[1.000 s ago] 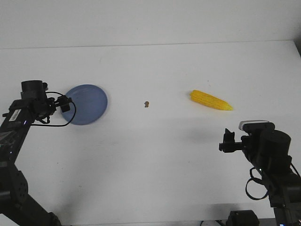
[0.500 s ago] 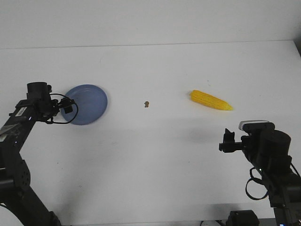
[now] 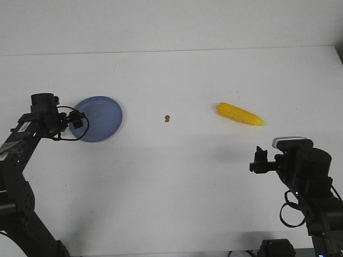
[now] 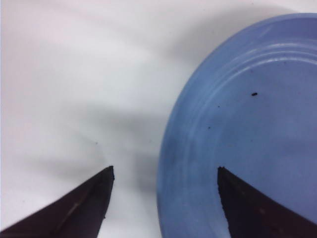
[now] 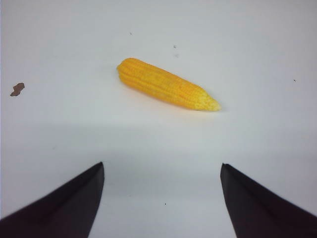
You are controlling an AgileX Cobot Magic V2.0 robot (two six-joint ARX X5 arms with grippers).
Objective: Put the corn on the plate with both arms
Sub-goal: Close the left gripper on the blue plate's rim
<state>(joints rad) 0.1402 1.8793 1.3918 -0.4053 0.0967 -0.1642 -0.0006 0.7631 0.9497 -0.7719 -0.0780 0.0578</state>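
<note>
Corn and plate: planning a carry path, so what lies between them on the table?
Only a tiny brown speck, roughly midway between the corn and the plate; the front view shows otherwise bare table.

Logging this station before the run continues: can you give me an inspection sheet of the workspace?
Surface: white table, a few tiny dark specks.
Job's things: corn lying on the table at right; plate at left, nothing on it but specks.
Clutter: small brown scrap between plate and corn.
Grippers: left gripper open, straddling the plate's rim; right gripper open, short of the corn.
Cables: black cable looped at the left wrist.
Surroundings: nothing seen.
</note>
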